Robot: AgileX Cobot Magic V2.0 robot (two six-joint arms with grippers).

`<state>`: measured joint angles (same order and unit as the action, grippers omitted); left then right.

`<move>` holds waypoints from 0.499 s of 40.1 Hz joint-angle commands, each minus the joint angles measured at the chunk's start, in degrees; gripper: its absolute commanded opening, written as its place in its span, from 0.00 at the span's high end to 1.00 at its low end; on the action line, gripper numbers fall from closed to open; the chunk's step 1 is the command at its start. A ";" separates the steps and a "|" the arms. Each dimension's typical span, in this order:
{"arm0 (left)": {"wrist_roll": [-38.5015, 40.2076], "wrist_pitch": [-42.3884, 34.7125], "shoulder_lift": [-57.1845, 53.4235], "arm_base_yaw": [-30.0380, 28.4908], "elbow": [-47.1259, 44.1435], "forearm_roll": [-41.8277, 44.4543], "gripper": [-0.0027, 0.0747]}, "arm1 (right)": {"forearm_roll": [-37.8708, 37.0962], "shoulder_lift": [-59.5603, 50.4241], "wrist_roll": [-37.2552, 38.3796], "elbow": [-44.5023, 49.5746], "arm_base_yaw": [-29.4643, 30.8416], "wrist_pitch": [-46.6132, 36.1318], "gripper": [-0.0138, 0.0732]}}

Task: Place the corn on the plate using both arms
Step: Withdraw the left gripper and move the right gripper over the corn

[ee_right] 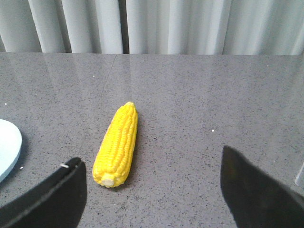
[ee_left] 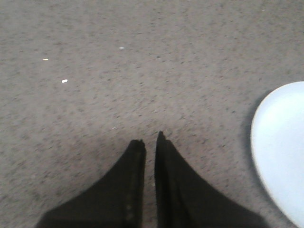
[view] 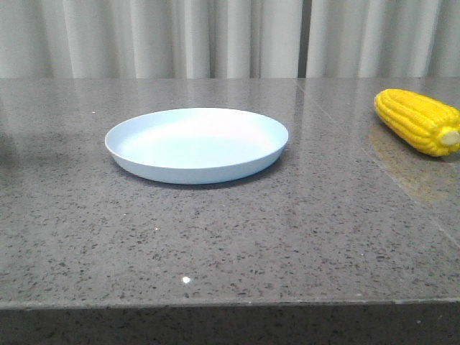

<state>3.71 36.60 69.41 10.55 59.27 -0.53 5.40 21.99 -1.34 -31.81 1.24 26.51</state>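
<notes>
The pale blue plate [view: 196,144] rests on the grey speckled table, left of centre in the front view; its rim also shows in the left wrist view [ee_left: 280,152] and the right wrist view [ee_right: 8,148]. The yellow corn [view: 419,121] lies on the table at the far right, apart from the plate, stub end toward the front. In the right wrist view the corn [ee_right: 117,144] lies just beyond the wide-open, empty right gripper [ee_right: 151,171], nearer its one finger. The left gripper [ee_left: 149,141] is shut and empty over bare table beside the plate. Only a dark bit of the left gripper shows in the front view, at the left edge.
The grey stone table [view: 215,230] has its front edge near the bottom of the front view. White curtains [view: 215,36] hang behind the table's far edge.
</notes>
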 commanded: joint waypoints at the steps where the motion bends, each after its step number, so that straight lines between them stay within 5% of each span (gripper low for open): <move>1: 2.15 -4.30 -7.71 -1.07 -3.58 4.30 0.99 | -0.05 0.86 -0.32 -1.98 0.39 -4.29 0.15; 20: 2.18 -16.53 -48.68 -1.41 -32.50 8.11 0.99 | -0.05 0.86 -0.32 -1.98 0.39 -4.29 0.15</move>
<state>5.35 26.03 26.99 9.24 27.71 7.19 5.40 21.99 -1.34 -31.81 1.24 26.51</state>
